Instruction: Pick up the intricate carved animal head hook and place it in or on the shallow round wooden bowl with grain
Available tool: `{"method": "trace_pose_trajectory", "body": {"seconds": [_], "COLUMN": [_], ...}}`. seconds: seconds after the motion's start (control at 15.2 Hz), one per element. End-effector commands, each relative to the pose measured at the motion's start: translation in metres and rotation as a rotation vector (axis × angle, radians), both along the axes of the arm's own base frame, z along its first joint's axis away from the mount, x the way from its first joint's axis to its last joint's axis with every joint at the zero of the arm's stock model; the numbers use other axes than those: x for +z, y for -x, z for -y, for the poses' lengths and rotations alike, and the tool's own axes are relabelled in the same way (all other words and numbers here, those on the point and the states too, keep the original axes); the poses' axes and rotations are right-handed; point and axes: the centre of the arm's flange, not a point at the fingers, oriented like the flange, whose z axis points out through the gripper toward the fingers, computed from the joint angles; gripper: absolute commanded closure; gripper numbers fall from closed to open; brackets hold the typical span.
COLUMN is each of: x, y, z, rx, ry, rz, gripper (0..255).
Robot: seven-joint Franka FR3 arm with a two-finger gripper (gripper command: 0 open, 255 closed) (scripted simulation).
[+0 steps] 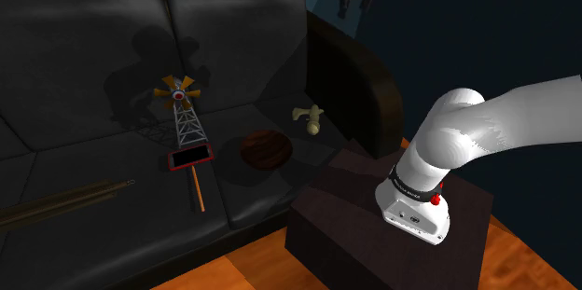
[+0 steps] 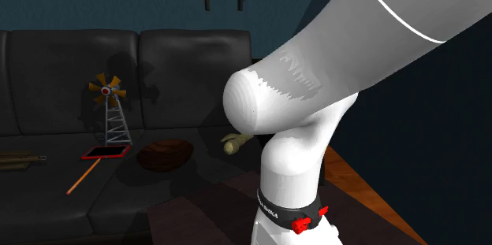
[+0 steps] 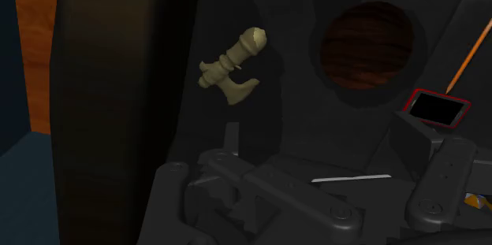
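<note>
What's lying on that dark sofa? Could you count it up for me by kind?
Hook: 1
Bowl: 1
Windmill model: 1
Red-framed phone: 1
Orange stick: 1
Bundle of brown rods: 1 (I cannot tell how many rods are in it)
Total: 6

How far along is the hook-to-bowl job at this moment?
Done: nothing; the hook lies on the sofa seat, apart from the empty bowl. In hand: the gripper hangs open high above, holding nothing. Left: descend, grasp, lift, place in bowl.
</note>
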Motion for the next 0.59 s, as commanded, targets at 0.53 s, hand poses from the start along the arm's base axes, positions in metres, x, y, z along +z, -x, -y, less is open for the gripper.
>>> {"method": "trace_pose_trajectory", "body": {"seconds": [0.53], "x": [-0.099], "y": [-0.043], "z": [-0.003], "rx": [-0.154], "ry": [0.042], "rz": [-0.020], "gripper": [0]}}
